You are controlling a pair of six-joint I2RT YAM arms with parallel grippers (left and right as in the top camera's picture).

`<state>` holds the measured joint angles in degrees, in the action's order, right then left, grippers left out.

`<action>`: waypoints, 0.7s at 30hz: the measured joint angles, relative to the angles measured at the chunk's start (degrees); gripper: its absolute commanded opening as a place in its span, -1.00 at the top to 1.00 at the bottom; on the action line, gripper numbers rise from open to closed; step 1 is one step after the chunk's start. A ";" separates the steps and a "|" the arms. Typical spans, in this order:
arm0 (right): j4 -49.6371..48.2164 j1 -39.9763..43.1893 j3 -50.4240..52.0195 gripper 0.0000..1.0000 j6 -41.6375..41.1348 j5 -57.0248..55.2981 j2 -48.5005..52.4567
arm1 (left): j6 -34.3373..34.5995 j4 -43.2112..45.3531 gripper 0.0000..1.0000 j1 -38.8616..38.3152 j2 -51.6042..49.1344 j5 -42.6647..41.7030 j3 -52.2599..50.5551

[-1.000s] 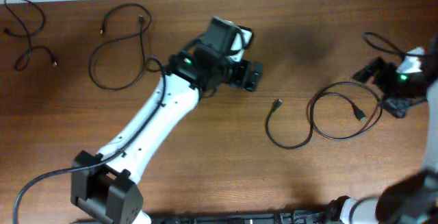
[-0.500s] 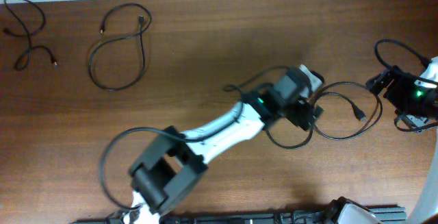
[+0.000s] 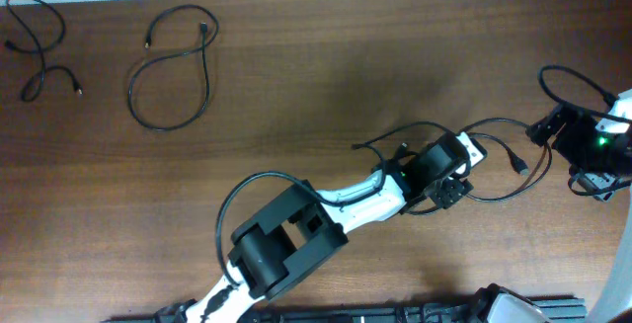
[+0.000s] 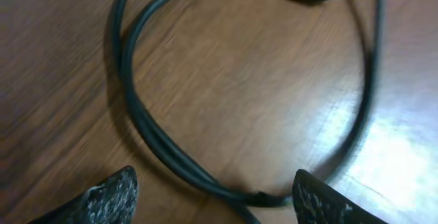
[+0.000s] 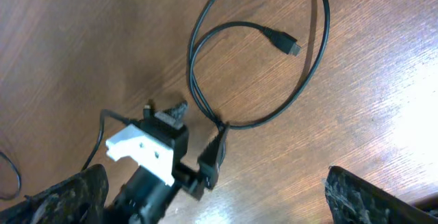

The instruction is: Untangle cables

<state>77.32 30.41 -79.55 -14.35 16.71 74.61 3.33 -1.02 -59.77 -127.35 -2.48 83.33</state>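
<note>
Glossy wood-grain table [image 3: 296, 116]. Thin black cables [image 4: 163, 150], doubled into a round loop, lie right of centre. Left gripper [image 4: 215, 188] has its fingers apart, straddling the strands, unclamped. Right gripper [image 5: 222, 198] is spread wide near the right edge. Bare wood lies mid-table.

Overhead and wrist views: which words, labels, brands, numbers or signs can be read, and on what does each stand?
None. No readable text shows on the cables, the left arm, the right arm or the table.
</note>
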 measured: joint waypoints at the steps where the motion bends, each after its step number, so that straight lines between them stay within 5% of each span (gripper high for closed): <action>1: 0.28 0.00 -0.02 -0.99 0.00 0.00 0.00 | -0.17 1.11 -0.28 0.00 -0.55 0.48 0.00; 6: 0.76 0.00 -0.02 -0.99 -0.02 -0.20 0.00 | -0.74 5.27 -0.01 -0.02 -2.99 1.73 0.00; 13: 0.94 0.00 0.00 -0.99 0.00 -0.20 0.00 | -0.46 3.41 0.99 -0.39 -3.06 2.43 0.44; 21: 1.46 0.00 -0.02 -0.99 0.02 -0.20 0.00 | -0.79 -5.53 1.00 0.70 -0.72 8.66 0.98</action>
<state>78.78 30.41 -79.57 -14.33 16.51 74.61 2.55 -6.55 -59.07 -128.07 6.17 84.31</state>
